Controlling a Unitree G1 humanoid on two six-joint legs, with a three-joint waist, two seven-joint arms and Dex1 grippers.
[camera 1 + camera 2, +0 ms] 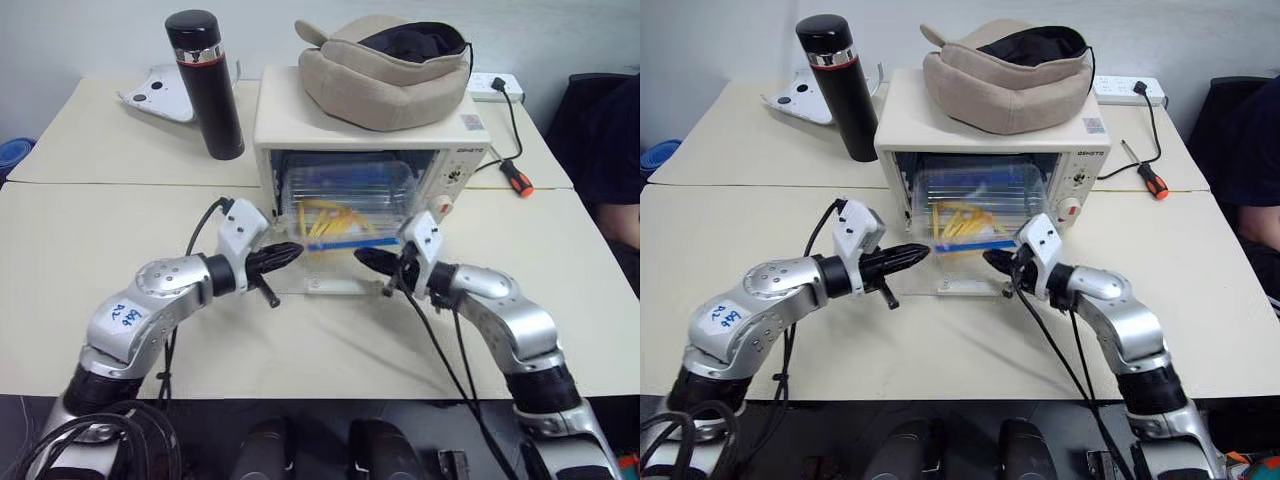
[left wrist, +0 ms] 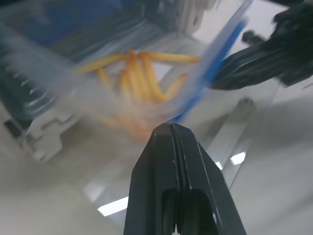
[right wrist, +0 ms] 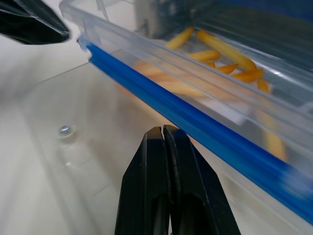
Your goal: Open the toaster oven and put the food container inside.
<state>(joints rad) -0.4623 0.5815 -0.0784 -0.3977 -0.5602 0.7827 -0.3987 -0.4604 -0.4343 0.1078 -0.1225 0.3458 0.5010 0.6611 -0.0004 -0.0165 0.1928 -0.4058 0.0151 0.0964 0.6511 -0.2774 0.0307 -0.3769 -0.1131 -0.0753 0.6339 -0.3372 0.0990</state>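
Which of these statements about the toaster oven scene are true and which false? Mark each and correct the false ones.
1. The toaster oven's door is down and open. True.
2. The food container sits on the table beside the oven. False: it is in the oven's opening.
3. Both grippers are shut and hold nothing. True: left gripper, right gripper.
4. A black flask stands on top of the oven. False: it stands on the table to the oven's left.
5. A beige cushion lies on the oven. True.
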